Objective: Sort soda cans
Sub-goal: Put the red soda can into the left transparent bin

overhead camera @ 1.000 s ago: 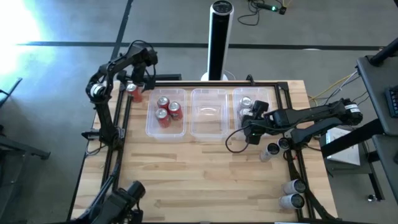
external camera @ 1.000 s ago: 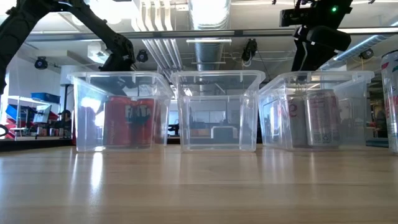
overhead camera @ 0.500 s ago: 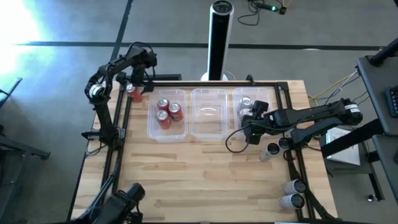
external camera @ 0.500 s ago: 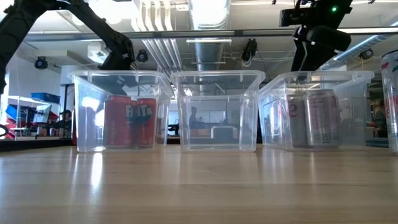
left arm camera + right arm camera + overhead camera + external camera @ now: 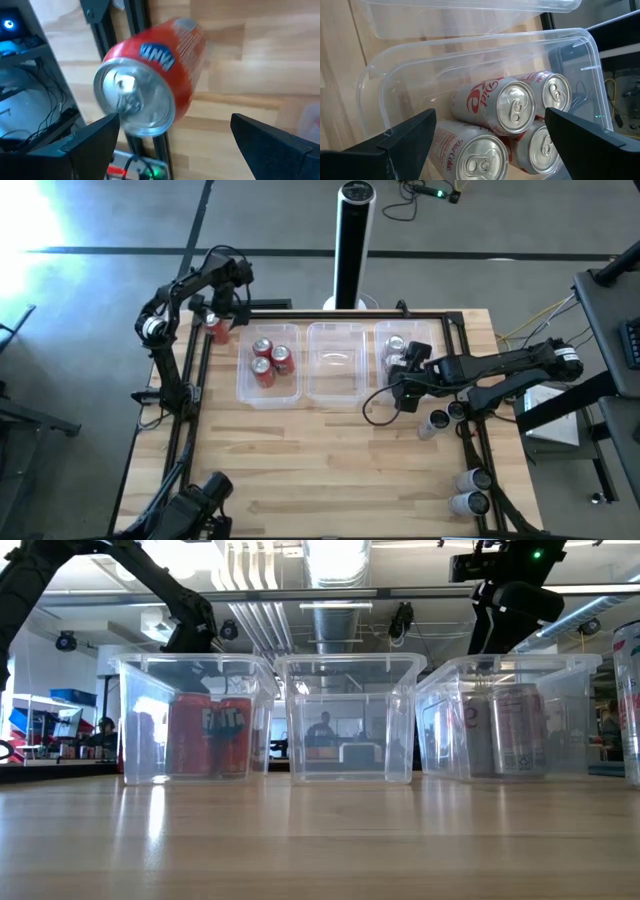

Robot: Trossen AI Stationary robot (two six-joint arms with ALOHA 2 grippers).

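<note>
So the left gripper [image 5: 170, 137] was up at the far left corner of the wooden desk [image 5: 320, 450], fingers spread wide either side of a red Fanta soda can [image 5: 150, 75] and not touching it yet, just outside the clear plastic tub [image 5: 268, 365] that already had three red cans [image 5: 267, 360] in it. The right gripper [image 5: 490, 145] hung wide open too, over the right-hand clear tub [image 5: 480, 55] with its silver Diet Coke cans [image 5: 512, 107], holding nothing. My worry was that can sat right by the desk edge and the black frame rail [image 5: 145, 25], so an off-centre close could've knocked it over or rolled it off, and a few more silver-topped cans [image 5: 455, 455] were waiting near the right edge, easy for the right arm to bump.
</note>
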